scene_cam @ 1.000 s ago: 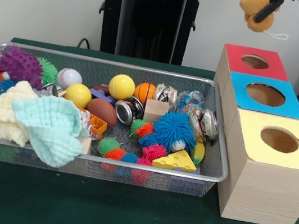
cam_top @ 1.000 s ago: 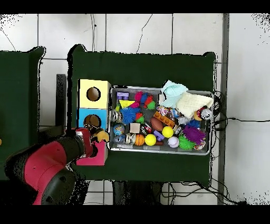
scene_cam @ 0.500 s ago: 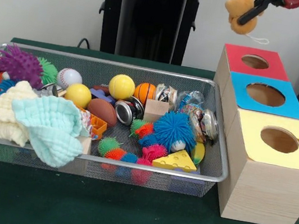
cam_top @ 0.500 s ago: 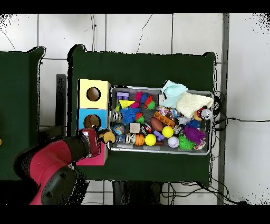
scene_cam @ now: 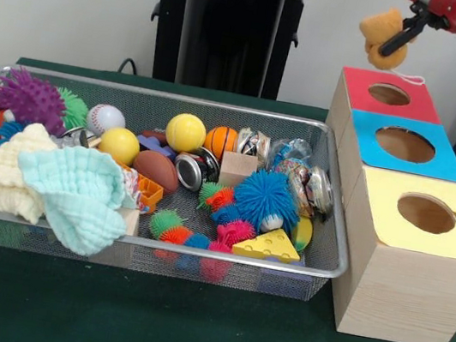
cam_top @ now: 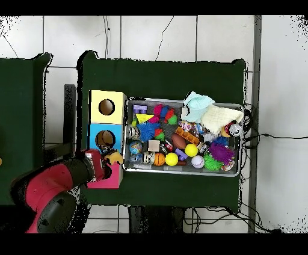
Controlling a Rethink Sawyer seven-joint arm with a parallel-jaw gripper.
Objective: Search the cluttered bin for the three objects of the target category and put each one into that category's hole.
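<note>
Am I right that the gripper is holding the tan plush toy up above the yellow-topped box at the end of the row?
Not quite. The gripper does hold the tan plush toy up in the air, but above the red-topped box, not the yellow-topped box. The front view shows it; the yellow one sits at the row's other end.
</note>
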